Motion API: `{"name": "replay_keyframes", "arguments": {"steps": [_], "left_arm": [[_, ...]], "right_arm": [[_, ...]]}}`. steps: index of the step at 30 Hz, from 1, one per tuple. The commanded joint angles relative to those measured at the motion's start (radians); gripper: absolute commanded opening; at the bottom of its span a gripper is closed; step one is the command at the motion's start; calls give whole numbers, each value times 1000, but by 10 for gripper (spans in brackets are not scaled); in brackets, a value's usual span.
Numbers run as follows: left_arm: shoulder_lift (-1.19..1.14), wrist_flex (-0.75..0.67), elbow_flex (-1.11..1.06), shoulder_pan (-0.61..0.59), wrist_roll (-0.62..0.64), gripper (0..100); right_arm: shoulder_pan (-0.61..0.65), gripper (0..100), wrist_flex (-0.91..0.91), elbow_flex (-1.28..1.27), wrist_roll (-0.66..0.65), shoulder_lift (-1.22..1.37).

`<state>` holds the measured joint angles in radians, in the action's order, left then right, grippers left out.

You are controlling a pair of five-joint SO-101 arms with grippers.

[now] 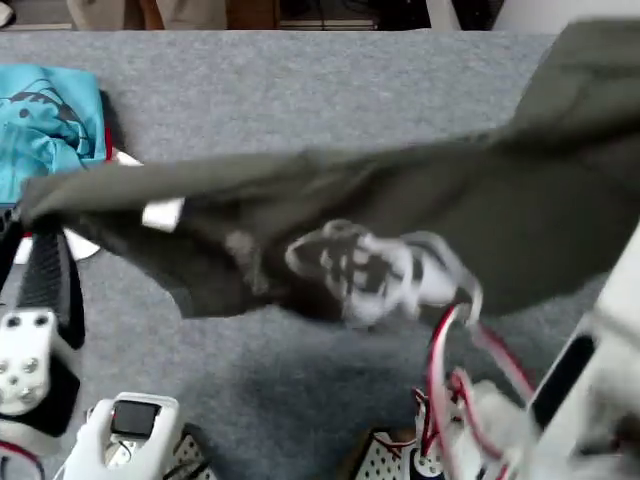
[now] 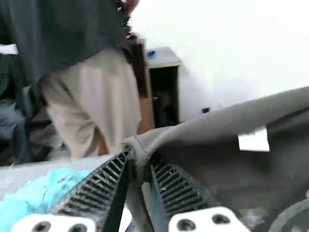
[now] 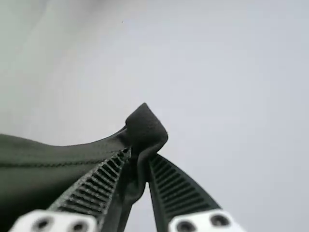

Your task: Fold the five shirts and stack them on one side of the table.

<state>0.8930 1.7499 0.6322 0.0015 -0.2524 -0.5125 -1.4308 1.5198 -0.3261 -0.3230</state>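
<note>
Grey counter (image 1: 320, 80) underneath, and the dark grey shirt (image 1: 500, 210) is up off it, stretched like a banner between the two arms. The left tool (image 2: 140, 160) is clamped tight on a bunched edge of the fabric. Its ribbed jaws are closed hard with cloth pinched between them, and the white label (image 2: 253, 140) sits near the pinch. Same story at the right tool (image 3: 139, 155): it is closed on a fold of the shirt's edge, a little peak of cloth poking out past the tips.

Why so high and wide? My read is that pulling the two held points apart takes out the slack so the shirt can be laid down flat. The white print (image 1: 370, 265) sags in the middle for now.

Over on the left arm's side, at the counter's edge, sits a turquoise shirt (image 1: 45, 115). It looks bundled up, and I'd guess it marks where the stack goes. Plenty of the job ahead, I'd say.
</note>
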Motion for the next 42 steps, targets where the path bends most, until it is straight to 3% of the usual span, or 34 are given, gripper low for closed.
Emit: {"name": "replay_keyframes", "arguments": {"steps": [1,12,20,26,33,37,42], "left_arm": [[93,9,-95,-52,-32,19],[229,-20,-397,-63,-51,19],[208,-454,-825,-68,-49,19],[-1,-841,-1080,-69,-48,19],[-355,-1211,-1117,-69,-48,19],[-536,-1316,-1033,-71,-29,19],[-687,-1315,-841,-109,137,19]], "right_arm": [[12,4,5,-2,-54,-45],[33,4,3,-191,-61,-50],[272,4,63,-598,-170,-50],[352,4,388,-1038,-186,-48],[389,4,962,-1455,-178,42],[394,4,1166,-1442,-178,205],[409,4,1148,-1241,-176,415]]}}
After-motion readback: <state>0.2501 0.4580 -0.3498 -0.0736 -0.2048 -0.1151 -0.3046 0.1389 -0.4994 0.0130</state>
